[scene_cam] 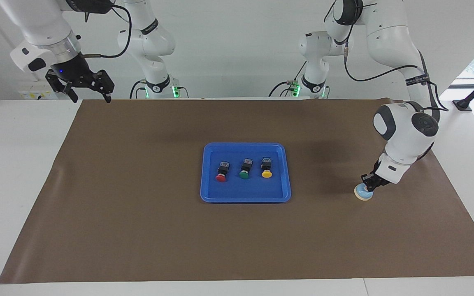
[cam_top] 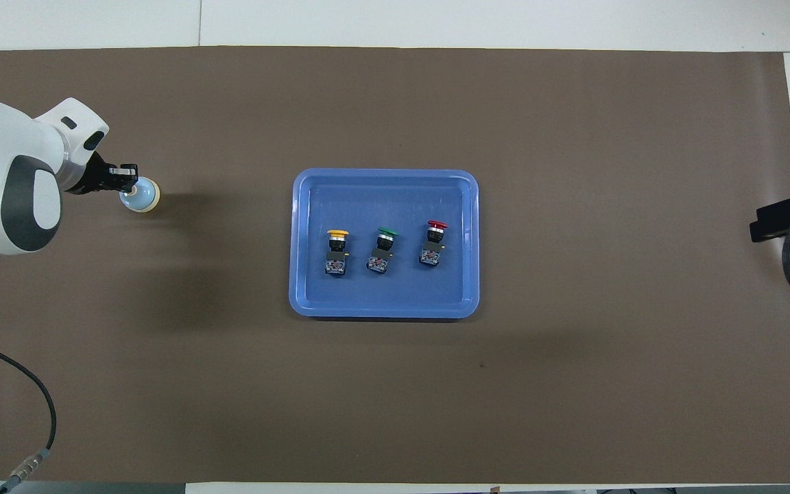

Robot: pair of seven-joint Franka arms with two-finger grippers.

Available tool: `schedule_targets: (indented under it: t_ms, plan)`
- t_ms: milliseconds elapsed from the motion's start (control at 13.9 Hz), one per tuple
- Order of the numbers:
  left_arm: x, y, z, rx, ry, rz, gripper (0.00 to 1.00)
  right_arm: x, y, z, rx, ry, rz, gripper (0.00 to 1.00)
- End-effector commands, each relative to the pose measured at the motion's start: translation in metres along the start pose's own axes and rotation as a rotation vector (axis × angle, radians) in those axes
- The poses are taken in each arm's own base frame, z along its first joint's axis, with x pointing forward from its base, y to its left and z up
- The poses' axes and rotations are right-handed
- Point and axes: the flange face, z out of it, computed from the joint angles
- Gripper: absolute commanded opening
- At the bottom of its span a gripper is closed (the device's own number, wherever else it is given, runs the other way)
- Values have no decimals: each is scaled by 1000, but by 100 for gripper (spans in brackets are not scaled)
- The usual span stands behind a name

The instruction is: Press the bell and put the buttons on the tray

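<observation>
We see the left gripper (scene_cam: 368, 183), fingertips together, set on top of the bell (scene_cam: 363, 192), which sits on the brown mat (scene_cam: 138, 230) toward the left arm's end of the table. The tray (cam_top: 385, 310) lies mid-mat, well apart, holding the red button (cam_top: 434, 237), green button (cam_top: 382, 245) and yellow button (cam_top: 337, 248). The facing view shows the right gripper (scene_cam: 89, 92), jaws apart, waiting raised over the mat's edge.
</observation>
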Motion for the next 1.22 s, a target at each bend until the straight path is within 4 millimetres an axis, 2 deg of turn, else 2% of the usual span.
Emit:
schedule_targets:
  t_ms: [0,144,215,431,503,575,646,718,862,1006,1149]
  plan:
    - [-5,1,0,7,-15,4,0,-8,2,-2,3,13,17,100]
    - [-1,-2,-31,7,-29,1,0,-9,2,-3,5,15,18,100]
    - [-2,-2,-49,4,-29,-1,13,-9,2,-3,5,15,17,100]
    - [-10,0,-114,0,-36,1,60,-9,-1,-3,3,15,12,100]
    - [-14,0,-135,-1,-36,-1,73,-10,-1,-4,3,17,12,100]
    - [-20,3,-155,-2,-24,0,91,-10,-2,-4,3,17,11,100]
    - [-30,6,-179,-3,-4,5,100,-10,-2,-5,1,18,11,100]
    - [-39,7,-204,-6,20,6,100,-10,-2,-5,2,18,9,100]
    - [-56,11,-238,-8,26,10,100,-10,-4,-5,1,18,6,100]
    - [-72,12,-257,-8,5,13,100,-10,-2,-5,1,18,12,100]
    - [-79,17,-267,-8,5,21,100,-10,4,-4,2,16,25,100]
